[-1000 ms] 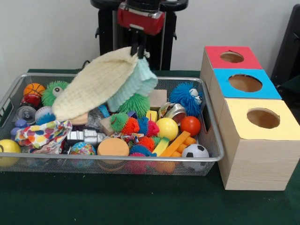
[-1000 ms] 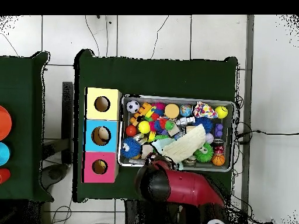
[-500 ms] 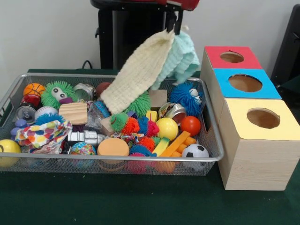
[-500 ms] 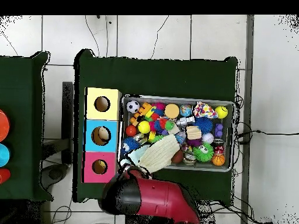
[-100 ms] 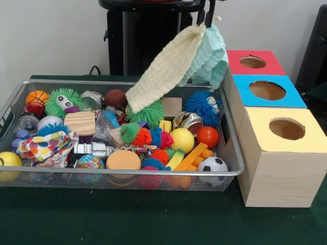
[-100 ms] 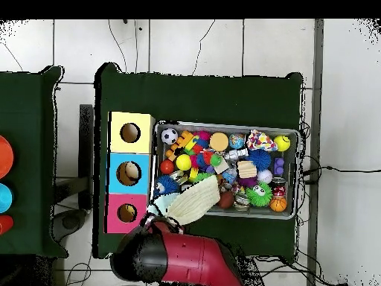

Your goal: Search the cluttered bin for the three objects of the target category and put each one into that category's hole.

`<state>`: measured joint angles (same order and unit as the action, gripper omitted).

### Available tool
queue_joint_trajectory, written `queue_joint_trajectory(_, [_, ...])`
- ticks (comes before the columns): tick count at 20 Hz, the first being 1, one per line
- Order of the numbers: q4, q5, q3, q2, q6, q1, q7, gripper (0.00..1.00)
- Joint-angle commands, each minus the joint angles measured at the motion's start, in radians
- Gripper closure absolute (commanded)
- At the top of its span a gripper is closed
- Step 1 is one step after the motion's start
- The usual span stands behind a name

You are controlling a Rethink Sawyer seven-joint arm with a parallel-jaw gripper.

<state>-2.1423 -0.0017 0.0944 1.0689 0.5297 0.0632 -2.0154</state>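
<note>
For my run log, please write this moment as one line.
gripper: shut on cloths | cloths: lifted, hanging over bin's end near red box | red box: hole not yet reached | bin: cluttered

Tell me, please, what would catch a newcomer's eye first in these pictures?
Probably the pale yellow and mint cloths dangling from the gripper, above the wire bin's far corner beside the red-topped box. Next comes the bin itself, crammed with bright toys such as a soccer ball at the front. Then the row of three boxes with holes: red, blue and yellow.
</note>
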Motion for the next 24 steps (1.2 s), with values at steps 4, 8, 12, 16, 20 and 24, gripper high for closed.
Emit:
queue_joint_trajectory(4, [-0.09, 0.036, -0.114, -0.063, -0.327, 0.14, -0.124, 1.0])
queue_joint_trajectory(8, [-0.085, -0.028, -0.149, -0.132, -0.516, 0.176, -0.147, 1.0])
queue_joint_trajectory(12, [-0.041, -0.078, -0.151, -0.227, -0.669, 0.186, -0.155, 1.0])
queue_joint_trajectory(16, [0.027, -0.09, -0.104, -0.34, -0.774, 0.17, -0.135, 1.0])
queue_joint_trajectory(20, [0.049, -0.099, -0.119, -0.396, -0.82, 0.191, -0.128, 1.0])
queue_joint_trajectory(24, [0.032, -0.086, -0.107, -0.385, -0.824, 0.176, -0.138, 1.0])
